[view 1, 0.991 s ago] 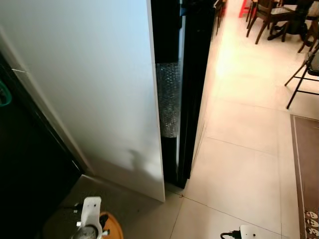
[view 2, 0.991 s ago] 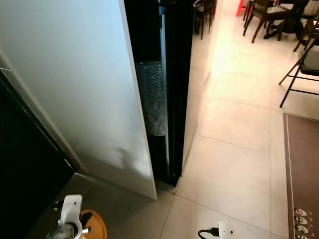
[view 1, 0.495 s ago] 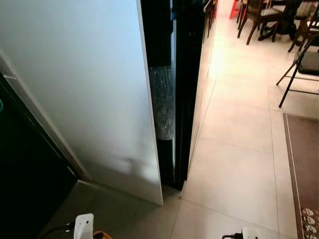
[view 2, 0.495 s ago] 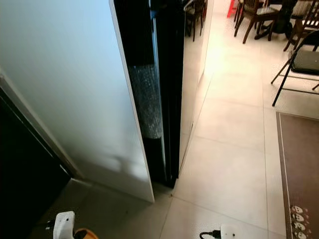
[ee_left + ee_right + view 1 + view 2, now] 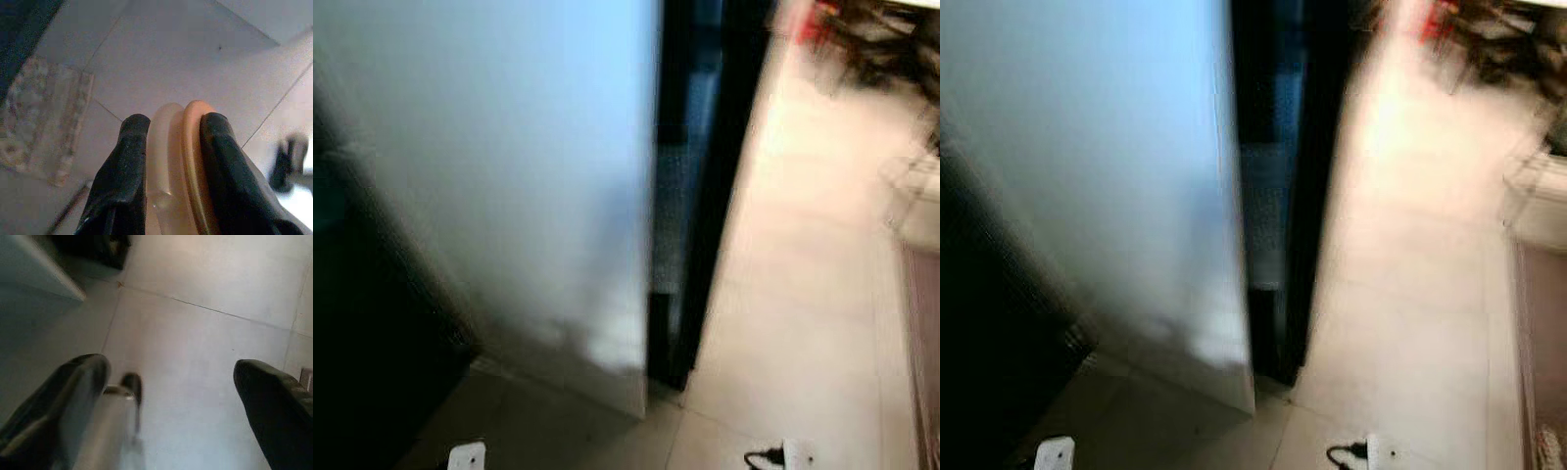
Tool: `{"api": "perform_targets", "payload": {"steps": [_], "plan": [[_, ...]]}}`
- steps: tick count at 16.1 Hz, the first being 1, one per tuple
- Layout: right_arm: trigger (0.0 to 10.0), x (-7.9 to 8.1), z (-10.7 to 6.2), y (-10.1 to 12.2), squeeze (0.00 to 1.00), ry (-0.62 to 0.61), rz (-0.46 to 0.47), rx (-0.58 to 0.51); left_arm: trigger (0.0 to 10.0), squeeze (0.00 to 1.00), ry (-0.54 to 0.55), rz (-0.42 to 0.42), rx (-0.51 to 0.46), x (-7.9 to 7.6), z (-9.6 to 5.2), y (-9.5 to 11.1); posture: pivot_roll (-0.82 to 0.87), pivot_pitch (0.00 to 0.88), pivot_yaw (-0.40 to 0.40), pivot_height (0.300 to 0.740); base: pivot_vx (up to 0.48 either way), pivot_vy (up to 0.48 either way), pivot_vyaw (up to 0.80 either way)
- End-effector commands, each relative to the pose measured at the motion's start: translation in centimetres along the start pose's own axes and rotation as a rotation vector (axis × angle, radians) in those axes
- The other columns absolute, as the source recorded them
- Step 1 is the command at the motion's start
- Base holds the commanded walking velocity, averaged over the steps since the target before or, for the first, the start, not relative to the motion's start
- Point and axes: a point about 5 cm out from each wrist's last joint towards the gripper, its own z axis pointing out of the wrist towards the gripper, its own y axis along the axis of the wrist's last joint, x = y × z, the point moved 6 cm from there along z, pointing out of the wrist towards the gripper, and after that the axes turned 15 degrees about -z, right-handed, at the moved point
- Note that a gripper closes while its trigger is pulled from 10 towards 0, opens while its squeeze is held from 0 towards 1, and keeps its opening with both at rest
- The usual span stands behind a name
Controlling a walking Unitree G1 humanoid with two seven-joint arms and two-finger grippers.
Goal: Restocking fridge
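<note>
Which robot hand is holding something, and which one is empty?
The left gripper holds something: its fingers squeeze a pale container with an orange lid. The right gripper is spread open over the tiled floor.

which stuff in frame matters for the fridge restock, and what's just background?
Job:
- left gripper, fingers shut on a pale item with an orange rim; what it is can't be told
- right gripper, open and empty over the floor
- black fridge, seen edge-on beside the white panel

Background:
- tiled floor
- blurred dining chairs
- patterned mat
</note>
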Motion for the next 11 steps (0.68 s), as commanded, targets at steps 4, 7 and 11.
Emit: {"api": "perform_targets", "payload": {"steps": [4, 7, 11], "plan": [[10.0, -0.3, -0.2, -1.1, 0.0, -0.006, 0.008, 0.026, 10.0, 0.0, 0.029, 0.021, -0.028, 1.7, -0.1, 1.4, -0.1, 0.0, 0.051, 0.74, 0.061, 0.0, 0.0], [10.0, -0.5, -0.3, -0.9, 0.0, -0.021, 0.007, 0.006, 10.0, 0.0, 0.038, 0.005, -0.029, 2.0, -0.1, 1.5, -0.11, 0.0, 0.053, 0.74, 0.0, 0.0, 0.0], [10.0, -1.6, -0.5, 0.6, 0.0, -0.089, 0.026, -0.1, 10.0, 0.0, 0.018, 0.01, -0.028, 0.4, 0.1, 1.4, -0.11, 0.0, 0.041, 0.74, 0.0, 0.0, 0.0]]}}
